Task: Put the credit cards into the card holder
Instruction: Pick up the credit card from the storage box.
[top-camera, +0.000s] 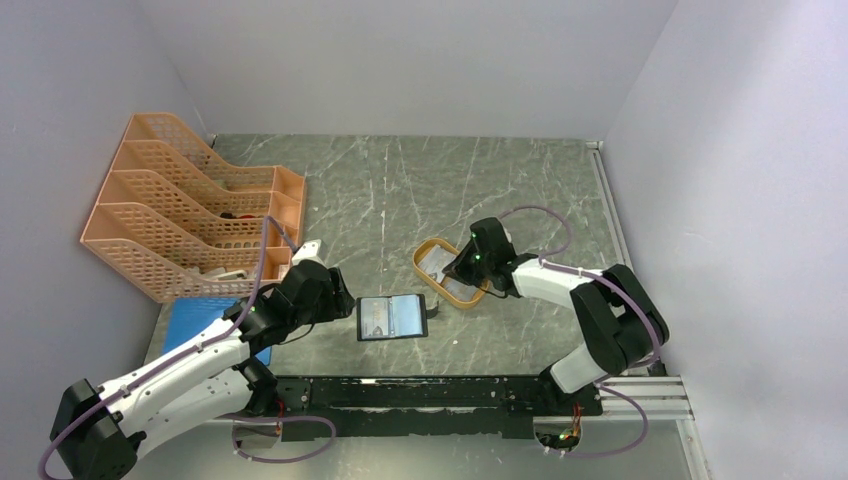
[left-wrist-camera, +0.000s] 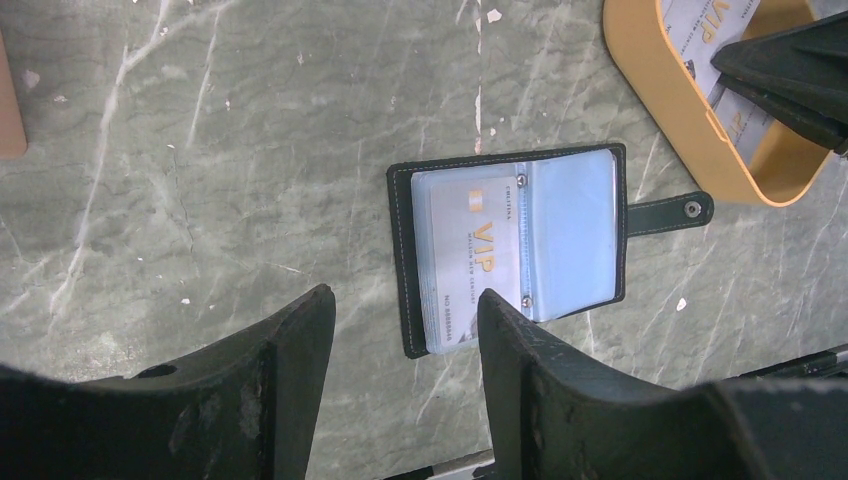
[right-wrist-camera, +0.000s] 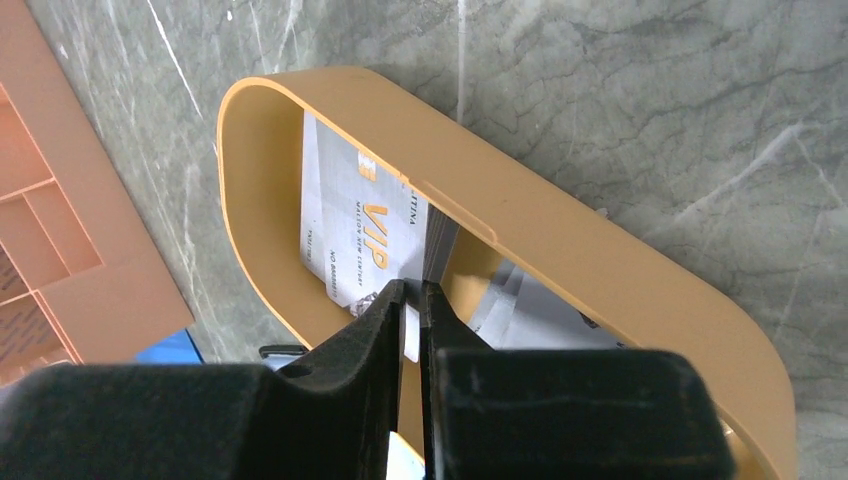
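The card holder (left-wrist-camera: 575, 215) is lying open and flat on the desk (top-camera: 400, 190), near its front edge and about midway across, with its snap tab (left-wrist-camera: 668, 212) sticking out to the right. One pale card printed VIP (left-wrist-camera: 470, 250) is already sitting in its left clear pocket.

The left gripper (left-wrist-camera: 405, 300) is hovering just left of the card holder with its fingers spread wide apart and nothing between them.

To the right and a little farther back, an orange oval tray (right-wrist-camera: 560, 225) is holding the remaining credit cards (right-wrist-camera: 350, 230). The right gripper (right-wrist-camera: 412, 295) is reaching down into this tray, its fingers drawn together and closing on the thin edge of a credit card (right-wrist-camera: 410, 335). I cannot tell whether that one is the VIP-printed card just beyond the tips.

A peach file organiser (top-camera: 190, 215) is standing at the far left, with a blue pad (top-camera: 195, 325) lying nearer, partly under the left arm.
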